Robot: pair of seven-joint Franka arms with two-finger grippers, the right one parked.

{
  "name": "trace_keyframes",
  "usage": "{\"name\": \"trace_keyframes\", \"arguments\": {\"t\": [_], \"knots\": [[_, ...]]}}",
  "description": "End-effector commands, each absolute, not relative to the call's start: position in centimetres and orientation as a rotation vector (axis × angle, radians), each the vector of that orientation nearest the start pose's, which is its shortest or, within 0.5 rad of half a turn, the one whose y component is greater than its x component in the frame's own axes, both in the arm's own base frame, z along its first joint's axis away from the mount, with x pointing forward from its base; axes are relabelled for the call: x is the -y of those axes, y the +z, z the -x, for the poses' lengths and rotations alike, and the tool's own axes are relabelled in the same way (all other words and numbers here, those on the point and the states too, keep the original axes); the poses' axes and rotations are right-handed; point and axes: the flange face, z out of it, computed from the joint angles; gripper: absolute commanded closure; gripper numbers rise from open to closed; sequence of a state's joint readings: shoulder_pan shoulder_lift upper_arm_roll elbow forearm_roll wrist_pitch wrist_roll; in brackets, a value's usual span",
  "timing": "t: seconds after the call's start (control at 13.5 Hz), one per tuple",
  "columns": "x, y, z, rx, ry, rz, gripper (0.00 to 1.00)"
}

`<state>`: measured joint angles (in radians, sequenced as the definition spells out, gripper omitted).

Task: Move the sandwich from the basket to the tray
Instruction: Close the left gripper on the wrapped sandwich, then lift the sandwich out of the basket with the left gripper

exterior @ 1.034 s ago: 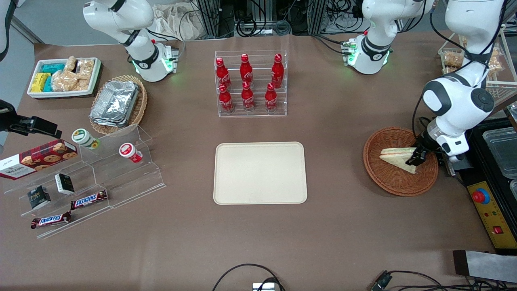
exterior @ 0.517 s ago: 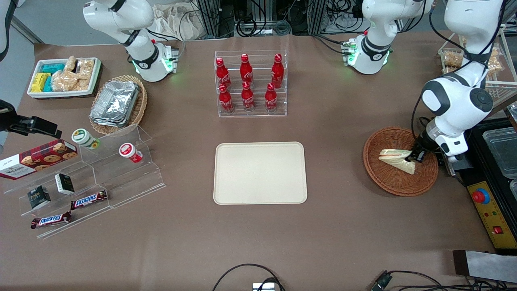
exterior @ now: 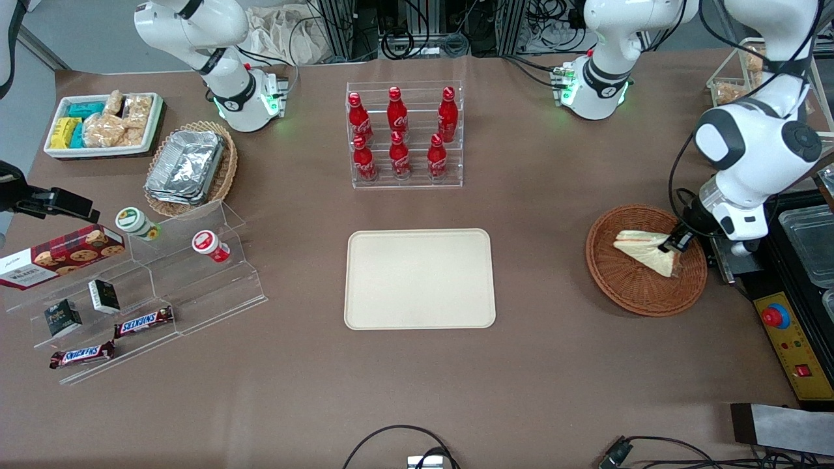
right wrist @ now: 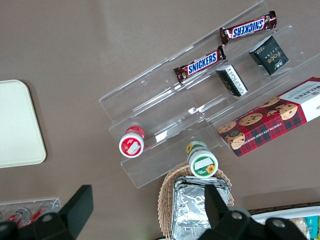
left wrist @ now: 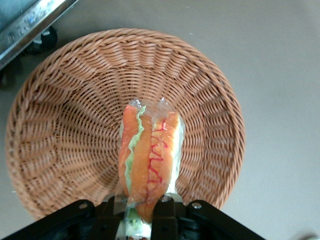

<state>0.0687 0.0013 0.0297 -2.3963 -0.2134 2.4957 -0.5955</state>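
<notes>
The sandwich [exterior: 642, 250], a pale wedge wrapped in clear film, rests in the reddish-brown wicker basket [exterior: 625, 293] at the working arm's end of the table. My left gripper [exterior: 674, 245] is shut on the wedge's wide end. In the left wrist view the sandwich [left wrist: 150, 155] shows its orange and green filling, pinched between the black fingers [left wrist: 165, 220] of the gripper [left wrist: 142, 217], with the basket [left wrist: 60, 125] below it. The cream tray [exterior: 419, 279] lies in the table's middle, with nothing on it.
A clear rack of red cola bottles [exterior: 404, 133] stands farther from the camera than the tray. A yellow control box with a red button [exterior: 775, 317] sits beside the basket. Acrylic shelves with snacks [exterior: 130, 286], a foil-tray basket [exterior: 189, 166] and a snack bin [exterior: 104, 124] lie toward the parked arm's end.
The gripper closed on the sandwich's wide end and has not yet lifted it off the basket floor; the arm has risen and swung slightly away from the tray.
</notes>
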Motion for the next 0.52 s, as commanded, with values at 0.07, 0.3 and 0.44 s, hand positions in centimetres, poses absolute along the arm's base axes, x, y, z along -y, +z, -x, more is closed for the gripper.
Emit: {"name": "trace_keyframes", "arguments": {"t": [0.07, 0.3, 0.44], "knots": [[-2.4, 37.2, -50.0, 1.005, -0.082, 3.033, 1.00], [1.5, 40.5, -51.2, 0.847, -0.072, 3.054, 1.00], [4.8, 43.0, -52.0, 0.749, -0.086, 3.079, 1.00]]}}
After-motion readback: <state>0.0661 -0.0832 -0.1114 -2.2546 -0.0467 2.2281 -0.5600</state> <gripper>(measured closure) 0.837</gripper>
